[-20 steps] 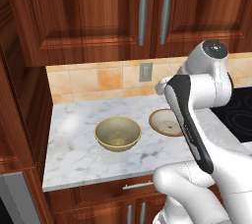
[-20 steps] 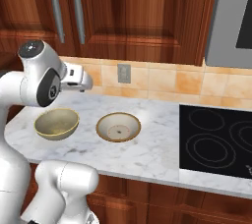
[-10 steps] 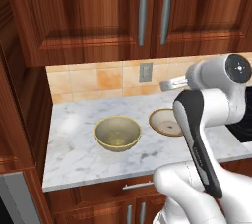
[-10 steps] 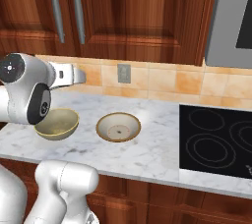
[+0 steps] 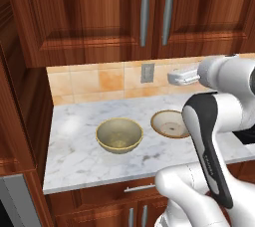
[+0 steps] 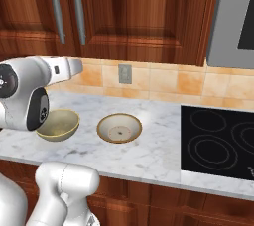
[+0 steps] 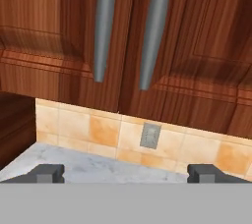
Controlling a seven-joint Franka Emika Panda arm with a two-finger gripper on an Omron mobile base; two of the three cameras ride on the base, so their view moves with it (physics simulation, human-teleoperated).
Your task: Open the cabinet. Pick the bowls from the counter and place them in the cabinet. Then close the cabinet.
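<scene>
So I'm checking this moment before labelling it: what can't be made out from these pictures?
- Cabinet interior: hidden behind both closed doors in every view.
- Shallow bowl: its right side covered by the arm in the left base view.
- Deep bowl: its left part covered by the arm in the right base view.
- Tool: fingertips cut off at the hand view's bottom.

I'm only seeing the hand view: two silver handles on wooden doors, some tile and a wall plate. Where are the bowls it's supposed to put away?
Observer: Both bowls sit on the counter below: the deep bowl to the left, the shallow bowl to its right.
Operator: Are they touching?
Observer: No, a strip of marble separates them.
Operator: Is the cabinet open at all?
Observer: No, both doors of the cabinet are shut.
Operator: What's further right?
Observer: A black stovetop is set into the counter.
Operator: Is the end effector holding anything?
Observer: No, the end effector is open and empty.
</scene>
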